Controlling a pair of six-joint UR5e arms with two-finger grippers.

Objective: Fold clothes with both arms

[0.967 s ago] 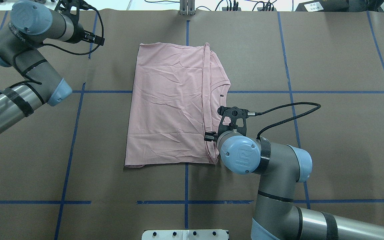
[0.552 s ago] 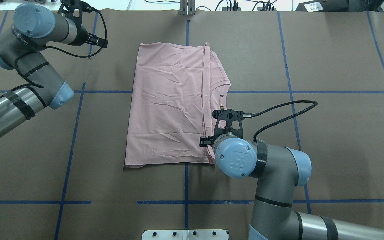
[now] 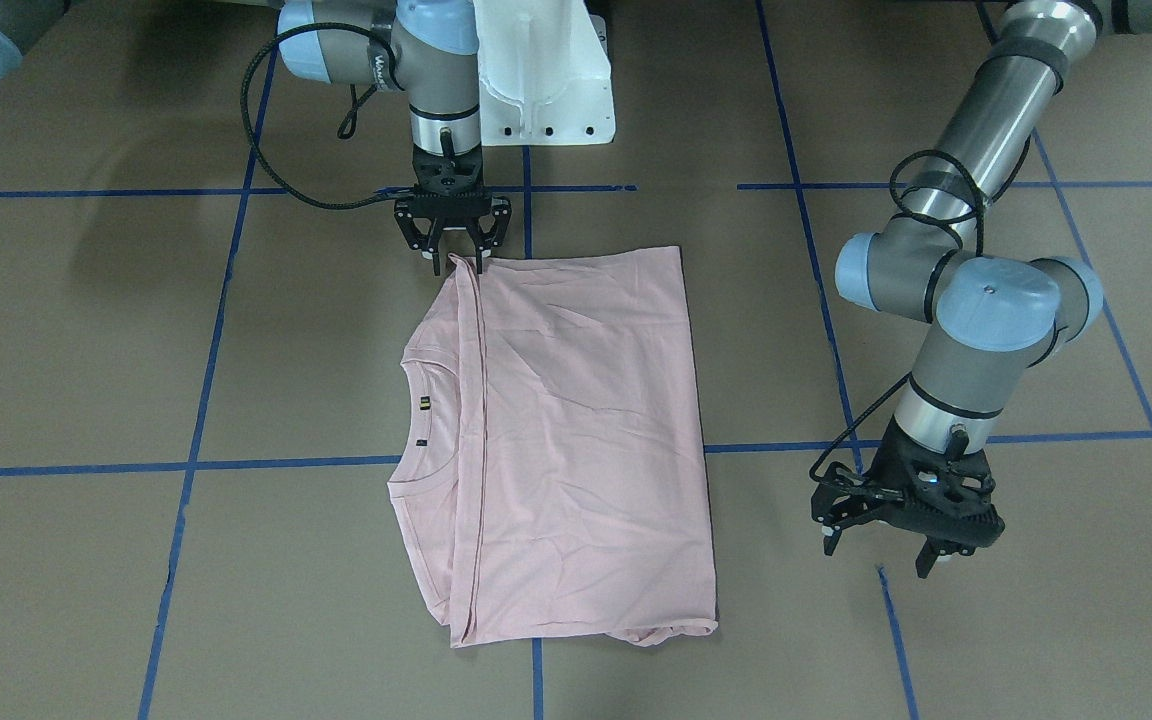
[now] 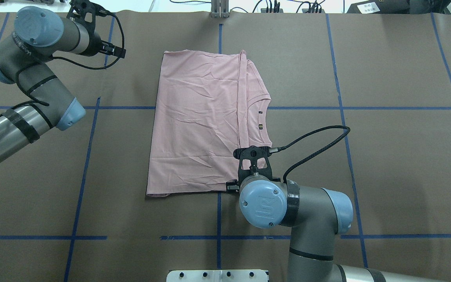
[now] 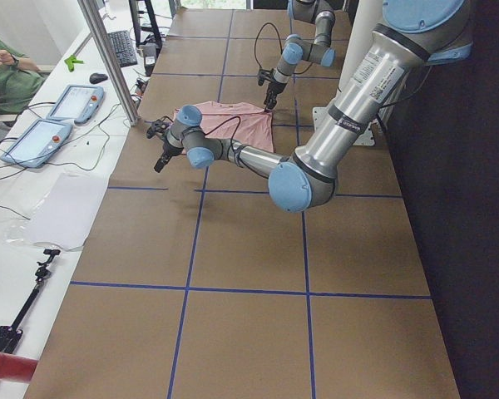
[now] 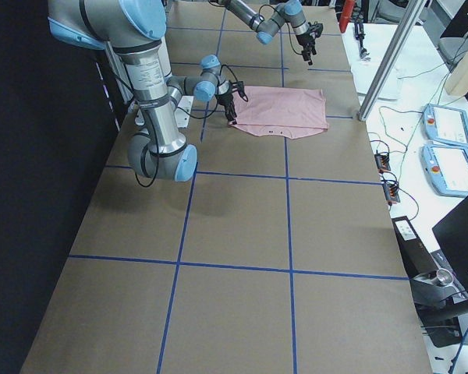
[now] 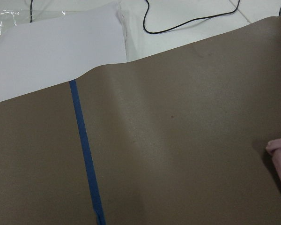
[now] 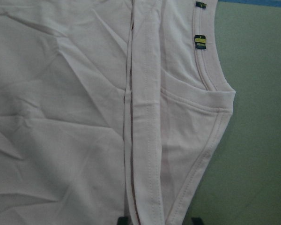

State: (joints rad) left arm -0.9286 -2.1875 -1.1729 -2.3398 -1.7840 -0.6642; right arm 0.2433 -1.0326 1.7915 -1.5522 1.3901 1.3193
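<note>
1. Overhead exterior view first: the pink T-shirt (image 4: pixel 198 125) lies flat around the middle of the brown table (image 4: pixel 386 176). It's plain side up and already doubled crosswise, and the collar (image 4: pixel 264 117) peeks out on the robot's right.
2. We see the right gripper (image 3: pixel 453 262) down at the shirt corner nearest the robot's base. Its fingers (image 3: pixel 477 250) are spread, not pinched. In the right wrist view the two dark tips sit either side of the folded edge, so as far as we can tell nothing's grabbed yet.
3. The left gripper (image 3: pixel 878 560) hangs over bare table off to the shirt's other side, not touching it. Its fingers are spread and it's empty.
4. Handling, our guess: thin cotton, so it's light, soft and floppy. It won't hold a shape, and the stacked layers will probably slide over each other if only the top one gets caught.
5. Where we'd grab: the two corners of the long hemmed edge, one per arm, right on the stitched seam where the cloth is thickest. The right gripper looks lined up for its corner. The left would need to come in to the matching corner, and each pinch should take every layer.
</note>
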